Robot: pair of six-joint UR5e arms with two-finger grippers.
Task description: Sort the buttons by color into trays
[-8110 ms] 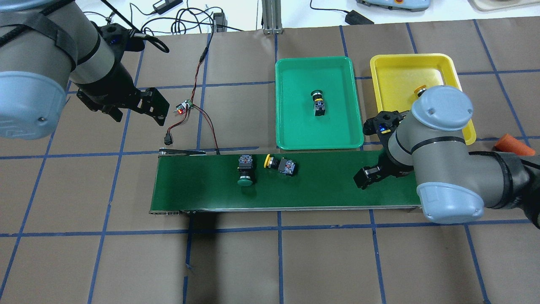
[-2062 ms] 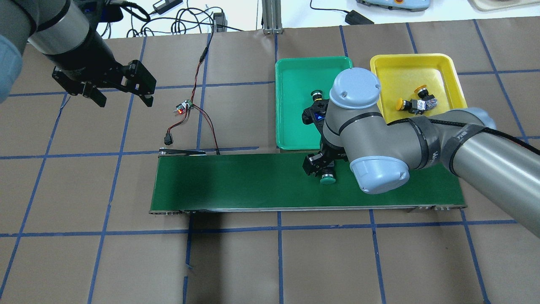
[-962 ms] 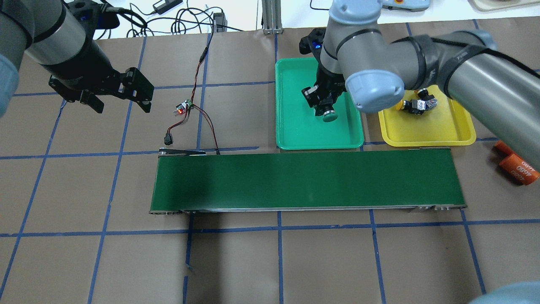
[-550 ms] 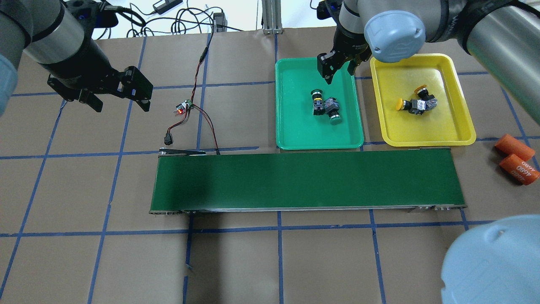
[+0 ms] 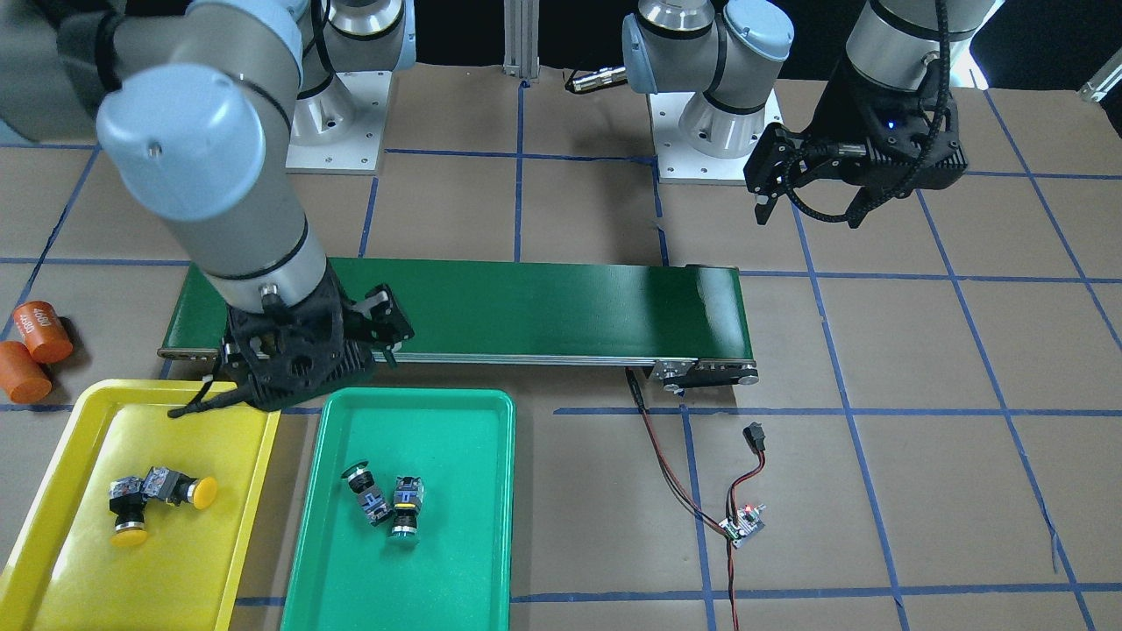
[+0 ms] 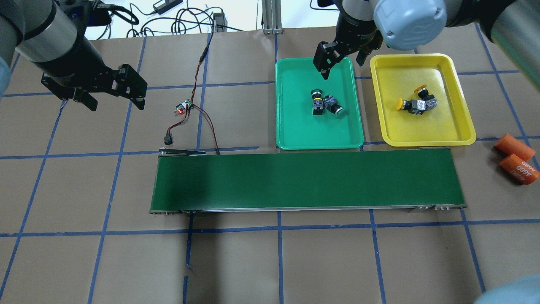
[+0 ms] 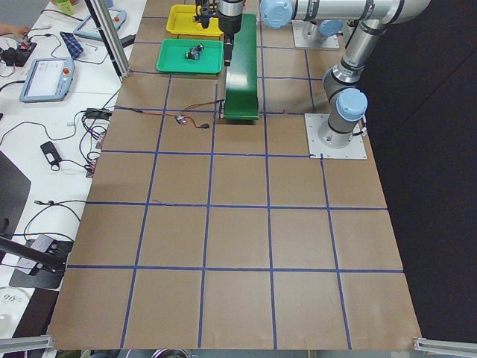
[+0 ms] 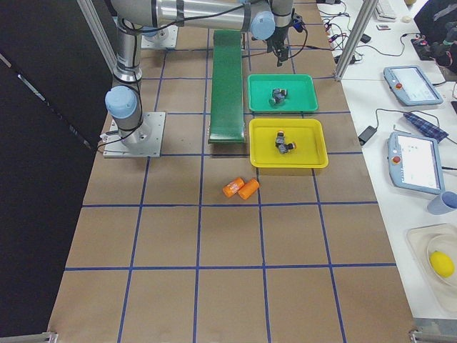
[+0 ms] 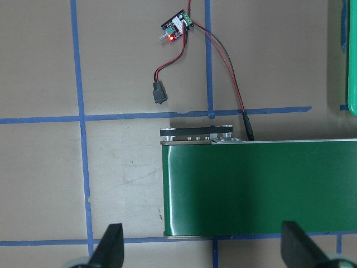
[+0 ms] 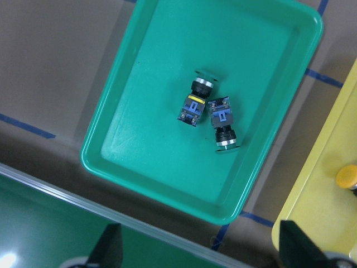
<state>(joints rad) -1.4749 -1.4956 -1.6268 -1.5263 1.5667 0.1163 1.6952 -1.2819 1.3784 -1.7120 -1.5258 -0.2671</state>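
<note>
Nearest the robot, the desk [image 6: 270,261] is spreading wide as brown paper crossed by blue tape lines. Beyond it, the dark green conveyor belt [image 6: 308,179] is lying lengthwise across the middle, with desk showing past both of its ends. Off its right end, two orange cylinders [image 6: 519,169] are lying side by side, touching each other and apart from the trays.

Just beyond the belt's far edge, the green tray [image 6: 295,131] and the yellow tray [image 6: 422,131] are sitting side by side, with a narrow strip of desk between their rims. The two green buttons [image 6: 324,104] are lying on their sides and touching each other around the middle of the green tray, apart from every rim. The two yellow buttons [image 6: 415,104] are lying touching in the yellow tray, likewise away from its walls.

The right tool [image 6: 342,60] is hanging high over the trays, its fingers spread wide and gripping nothing. Well off to the left, the left tool [image 6: 114,101] is hovering above the desk near the belt's left end, fingers wide apart with nothing between them. A small circuit board [image 6: 182,109] with red and black wires is lying between it and the green tray.
</note>
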